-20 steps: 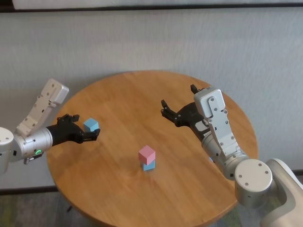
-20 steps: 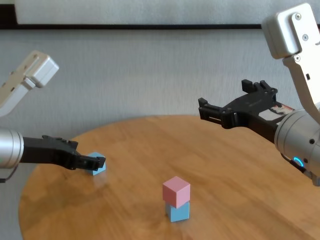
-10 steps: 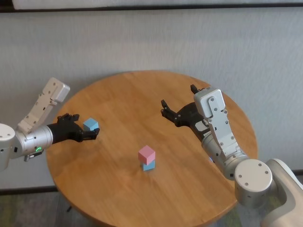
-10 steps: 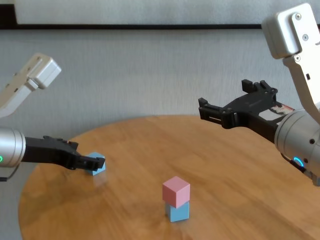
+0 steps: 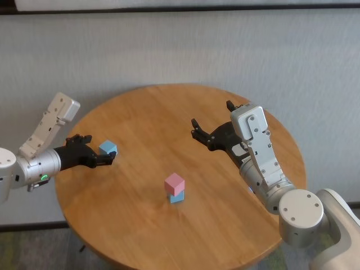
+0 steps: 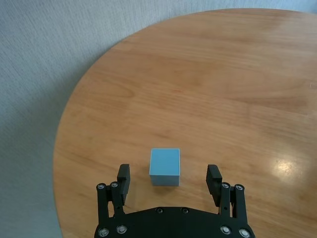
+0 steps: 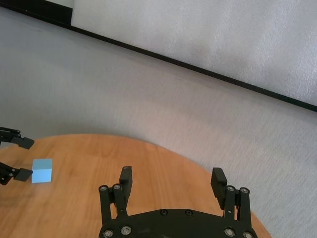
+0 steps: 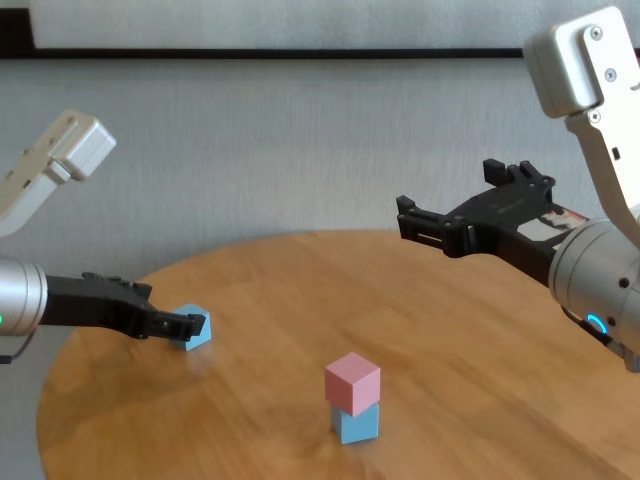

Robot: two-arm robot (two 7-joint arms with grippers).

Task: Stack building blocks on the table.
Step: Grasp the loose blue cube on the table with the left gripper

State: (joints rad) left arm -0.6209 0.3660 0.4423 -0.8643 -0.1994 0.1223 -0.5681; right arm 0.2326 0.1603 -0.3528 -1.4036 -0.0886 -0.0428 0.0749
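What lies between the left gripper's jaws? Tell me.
One light blue block sits on the table between the left gripper's open jaws, untouched, in the left wrist view.

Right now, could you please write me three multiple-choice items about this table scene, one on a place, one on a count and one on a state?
1. Where is the pink block?
A. On top of a blue block
B. Flat on the table
C. In the right tool

2. How many blocks are in view?
A. Two
B. Three
C. Five

3. How is the left tool?
A. Shut on a block
B. Open, at the lone blue block
C. Out of view

Answers:
1. A: the pink block sits on a blue block on the table.
2. B: those two plus the lone blue block.
3. B: the left tool has its fingers spread either side of that block; the right tool hangs open above the table.
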